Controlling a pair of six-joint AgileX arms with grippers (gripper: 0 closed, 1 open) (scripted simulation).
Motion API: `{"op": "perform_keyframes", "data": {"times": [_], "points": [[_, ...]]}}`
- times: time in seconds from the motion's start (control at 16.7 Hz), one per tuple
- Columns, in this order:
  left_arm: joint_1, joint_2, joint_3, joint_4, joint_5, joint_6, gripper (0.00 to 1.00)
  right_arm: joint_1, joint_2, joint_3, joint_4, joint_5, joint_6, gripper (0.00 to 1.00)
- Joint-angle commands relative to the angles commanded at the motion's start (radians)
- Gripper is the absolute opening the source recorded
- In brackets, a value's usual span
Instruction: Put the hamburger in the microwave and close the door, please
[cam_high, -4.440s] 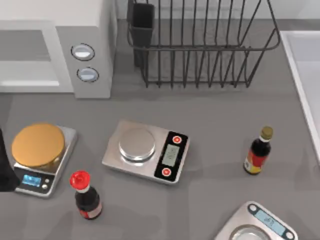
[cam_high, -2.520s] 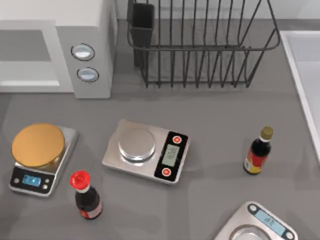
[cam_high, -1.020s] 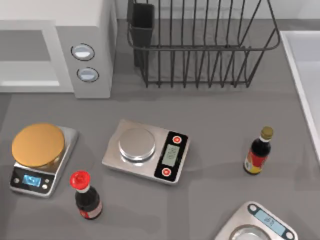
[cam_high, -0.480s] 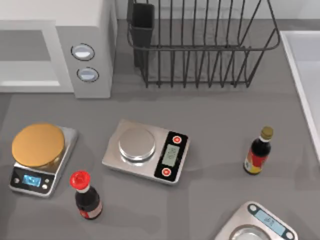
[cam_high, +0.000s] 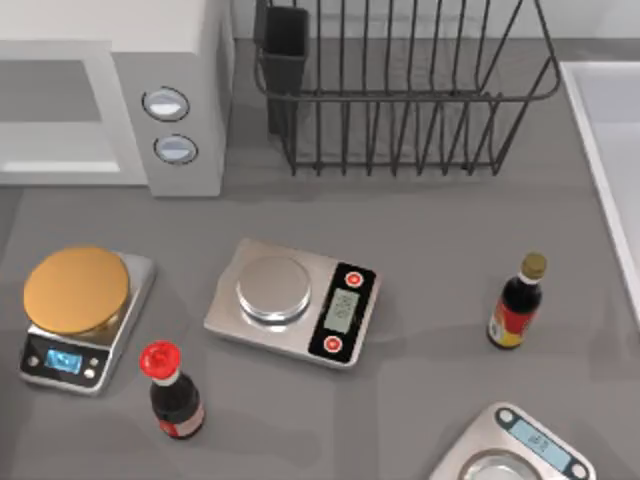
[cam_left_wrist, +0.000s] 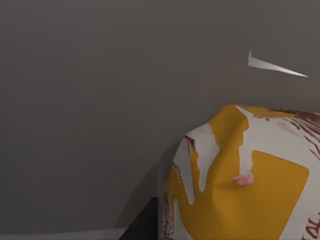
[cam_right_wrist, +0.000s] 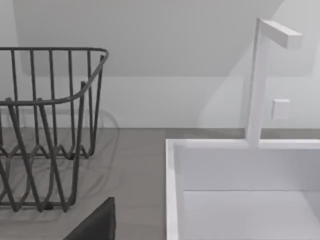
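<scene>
The hamburger (cam_left_wrist: 240, 190), a cream-white lump with orange-yellow blotches and brown streaks, sits very close in the left wrist view against a plain grey surface. One dark finger (cam_left_wrist: 142, 225) of my left gripper shows right beside it; whether it touches the hamburger I cannot tell. The white microwave (cam_high: 175, 60) stands at the table's far left, its grey cavity (cam_high: 50, 100) exposed and its two silver knobs (cam_high: 170, 125) stacked. The door is out of view. In the right wrist view, one dark finger (cam_right_wrist: 95, 222) of my right gripper points toward the rack and sink.
A golden-brown disc (cam_high: 77, 290) rests on a small scale at the left. A second scale (cam_high: 295, 300) sits mid-table and a third (cam_high: 515, 450) at the front right. A red-capped bottle (cam_high: 172, 392), a dark bottle (cam_high: 518, 302), the black wire rack (cam_high: 400, 90) and a white sink (cam_high: 610, 150) also stand here.
A dark part of my left arm, seen 4.4 s ago at the table's left edge beside the small scale, has left the top view. Everything on the table has stayed put.
</scene>
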Motion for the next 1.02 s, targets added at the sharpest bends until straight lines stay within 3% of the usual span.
{"op": "perform_keyframes", "data": {"times": [0.18,0.24,0.48,1.02], "points": [[0.0,0.0,0.0,0.0,0.0,0.0,0.0,0.0,0.0,0.0,0.0,0.0,0.0,1.0],[0.004,-0.077,0.013,-0.089,-0.01,-0.021,0.0,0.0,0.0,0.0,0.0,0.0,0.0,1.0],[0.01,-0.092,0.033,-0.152,-0.016,-0.026,0.0,0.0,0.0,0.0,0.0,0.0,0.0,1.0],[0.0,-0.215,0.228,-0.456,-0.014,-0.031,0.0,0.0,0.0,0.0,0.0,0.0,0.0,1.0]]}}
